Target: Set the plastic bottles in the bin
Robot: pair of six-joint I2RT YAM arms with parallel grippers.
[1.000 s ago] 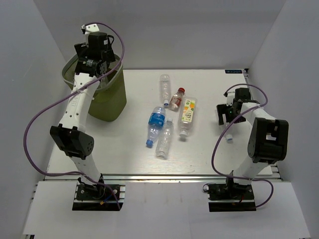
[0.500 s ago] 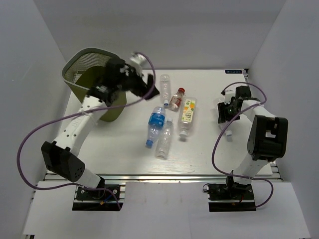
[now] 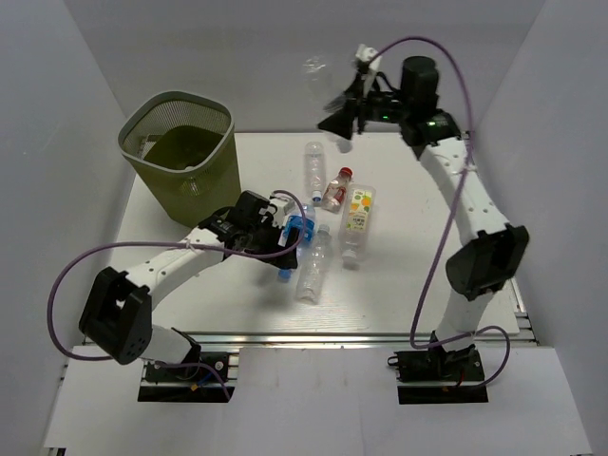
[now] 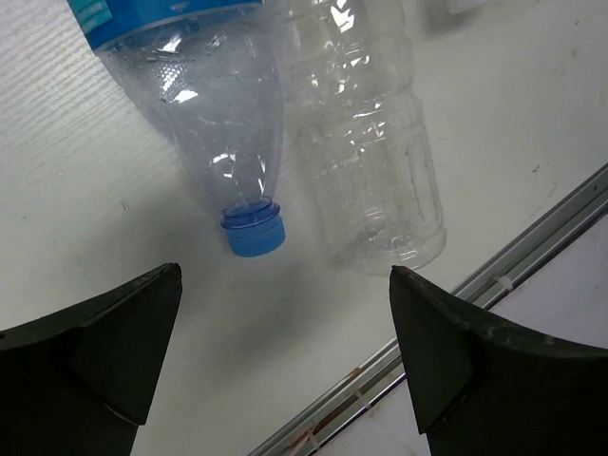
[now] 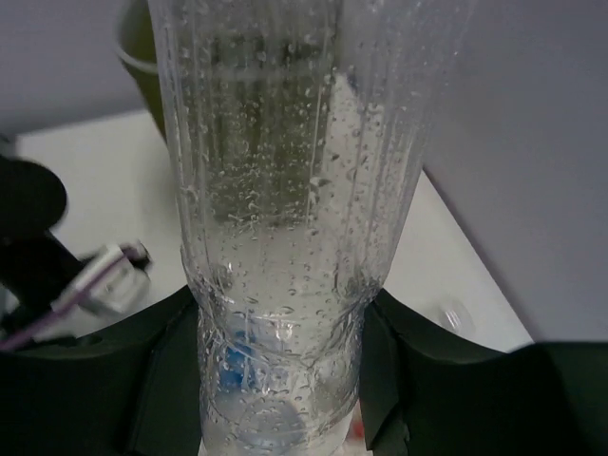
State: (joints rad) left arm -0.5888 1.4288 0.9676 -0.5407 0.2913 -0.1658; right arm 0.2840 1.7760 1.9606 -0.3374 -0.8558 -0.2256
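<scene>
Top view: my right gripper point(image 3: 340, 116) rides high at the back of the table point(image 3: 427, 237), pinching a clear bottle point(image 3: 316, 68) that is not yet over the bin point(image 3: 204, 190). My left gripper point(image 3: 285, 242) sits low and spread wide at the blue bottle point(image 3: 297, 231). Five bottles are left lying mid-table: the blue one, a plain one point(image 3: 313, 266) touching it, the juice bottle point(image 3: 357, 217), the red-capped bottle point(image 3: 336, 188) and another plain one point(image 3: 313, 163) behind. Whether anything already lies in the bin I cannot tell, so most of the job looks to be ahead.

Left wrist: my fingers point(image 4: 114, 332) stand well apart, holding nothing. The blue bottle's cap point(image 4: 254, 235) points at the gap between them.

Right wrist: my fingers point(image 5: 161, 380) press both sides of the clear bottle. Its wall is beaded with droplets, and the bin's rim peeps out behind.

A second ago my left arm was over the bin and has since swung down to the cluster. My right gripper was low at the table's right edge around its bottle, and now it is aloft with the bottle clamped.
</scene>
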